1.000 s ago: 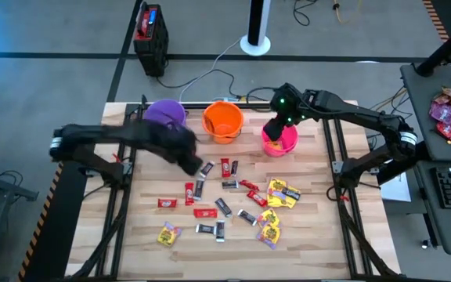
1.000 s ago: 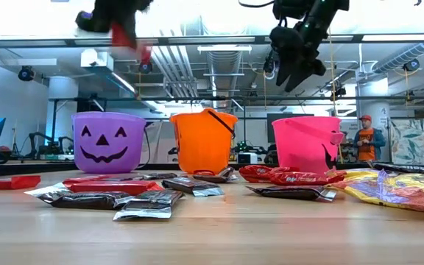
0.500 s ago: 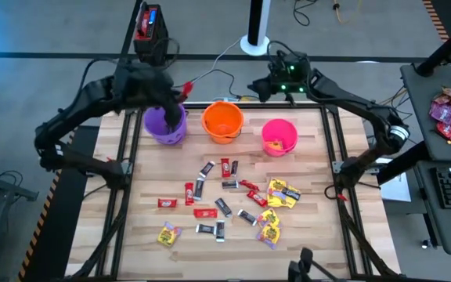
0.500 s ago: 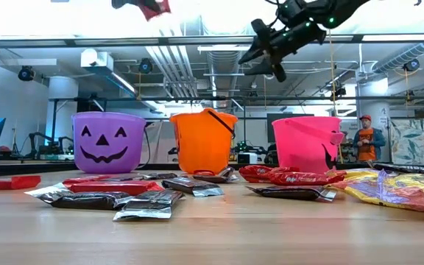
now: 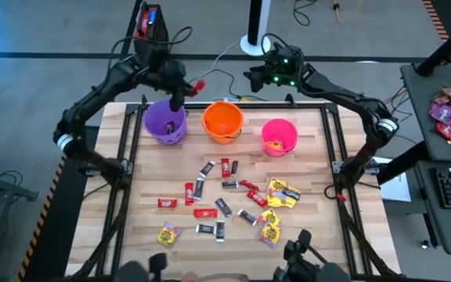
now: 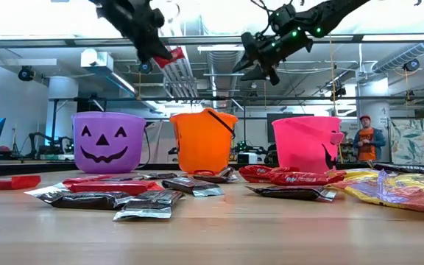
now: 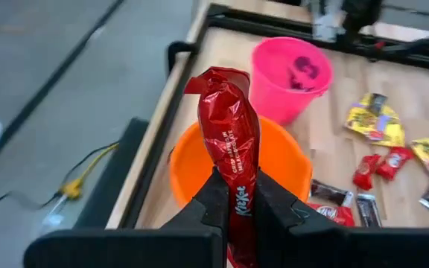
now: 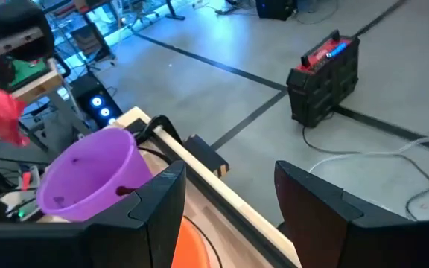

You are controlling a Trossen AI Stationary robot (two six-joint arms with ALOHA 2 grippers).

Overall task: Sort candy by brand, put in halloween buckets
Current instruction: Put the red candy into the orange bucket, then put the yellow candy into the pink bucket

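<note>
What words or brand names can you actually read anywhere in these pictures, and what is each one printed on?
"KitKat": on the red bar pinched upright in the left gripper, partly hidden by the fingers.
Yellow packets on the table: printing too small to read.
Dark bars and red bars in the low view: lettering blurred, unreadable.
Purple bucket: a jack-o'-lantern face, no words.
</note>
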